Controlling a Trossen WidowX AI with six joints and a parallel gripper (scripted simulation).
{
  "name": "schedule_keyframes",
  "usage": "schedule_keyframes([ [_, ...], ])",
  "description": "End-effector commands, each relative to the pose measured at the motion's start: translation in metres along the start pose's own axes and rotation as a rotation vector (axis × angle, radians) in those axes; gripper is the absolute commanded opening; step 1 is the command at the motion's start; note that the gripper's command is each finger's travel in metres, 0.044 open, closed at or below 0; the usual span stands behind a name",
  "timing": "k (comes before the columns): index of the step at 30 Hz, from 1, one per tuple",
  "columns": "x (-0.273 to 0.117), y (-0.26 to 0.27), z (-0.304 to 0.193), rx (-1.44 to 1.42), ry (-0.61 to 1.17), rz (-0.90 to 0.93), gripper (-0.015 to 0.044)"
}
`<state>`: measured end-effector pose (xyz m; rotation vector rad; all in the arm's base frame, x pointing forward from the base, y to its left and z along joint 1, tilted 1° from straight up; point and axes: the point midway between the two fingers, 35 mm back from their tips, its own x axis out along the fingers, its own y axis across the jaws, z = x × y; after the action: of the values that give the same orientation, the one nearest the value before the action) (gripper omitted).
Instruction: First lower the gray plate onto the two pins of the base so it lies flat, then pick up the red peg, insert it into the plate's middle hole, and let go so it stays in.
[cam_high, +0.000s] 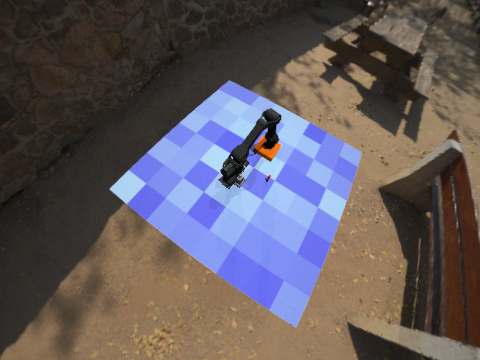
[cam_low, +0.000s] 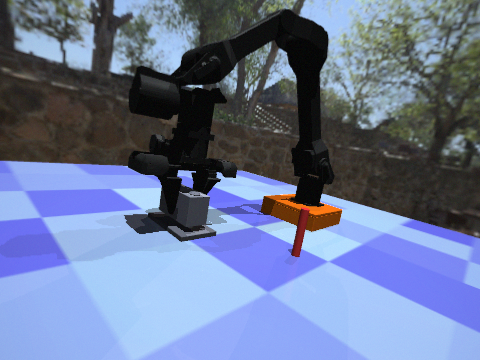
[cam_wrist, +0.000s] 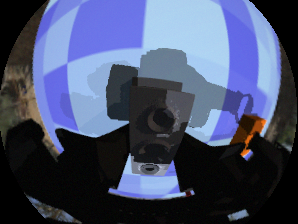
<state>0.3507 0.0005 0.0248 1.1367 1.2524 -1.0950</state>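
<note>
My gripper (cam_low: 188, 201) (cam_wrist: 152, 124) is shut on the gray plate (cam_low: 195, 211) (cam_wrist: 141, 116), a thick block with holes in its top. The plate is directly over the flat gray base (cam_low: 205, 233), very low, with a thin dark line between them in the exterior view. The base's pins are hidden under the plate, so I cannot tell whether they are in its holes. The red peg (cam_high: 268, 178) (cam_low: 300, 232) stands upright on the checkered mat, apart from the gripper, between the base and the arm's mount.
The orange mount (cam_high: 267, 148) (cam_low: 325, 218) (cam_wrist: 248, 131) of the arm stands behind the peg. The blue checkered mat (cam_high: 260, 230) (cam_low: 200, 300) lies under everything. A stone wall, a picnic table and a bench are beyond the mat.
</note>
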Motion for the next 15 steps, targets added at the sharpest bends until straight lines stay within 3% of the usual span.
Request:
schedule_keyframes([
  [1,0.0050,-0.0005,-0.0001,-0.003,0.000,-0.005,0.0000],
  [10,0.0026,0.0000,0.0000,0.000,0.000,-0.002,0.0000],
  [15,0.0026,0.0000,0.0000,0.000,0.000,-0.002,0.0131],
])
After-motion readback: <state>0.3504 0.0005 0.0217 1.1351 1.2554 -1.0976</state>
